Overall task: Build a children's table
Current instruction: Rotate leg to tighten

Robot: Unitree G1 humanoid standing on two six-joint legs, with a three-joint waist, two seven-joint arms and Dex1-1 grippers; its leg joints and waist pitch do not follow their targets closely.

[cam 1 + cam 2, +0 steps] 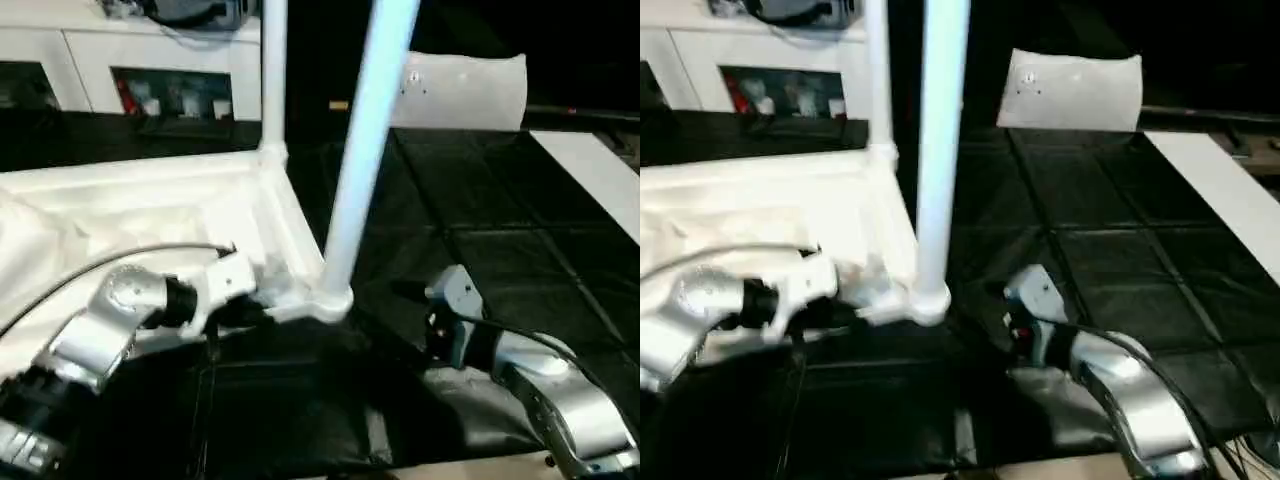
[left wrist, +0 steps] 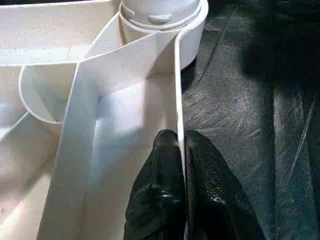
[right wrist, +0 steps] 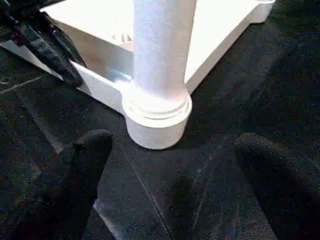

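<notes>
Two upright legs (image 1: 365,150), tops cut off above tabletop (image 1: 150,200).

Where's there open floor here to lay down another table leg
Free: the dark mat between the upturned tabletop, the white slab and the white board. Also the mat in front, between the two arms. Crowded: the near corner, where the left gripper pinches the tabletop rim and the right gripper stands open facing the leg.
</notes>
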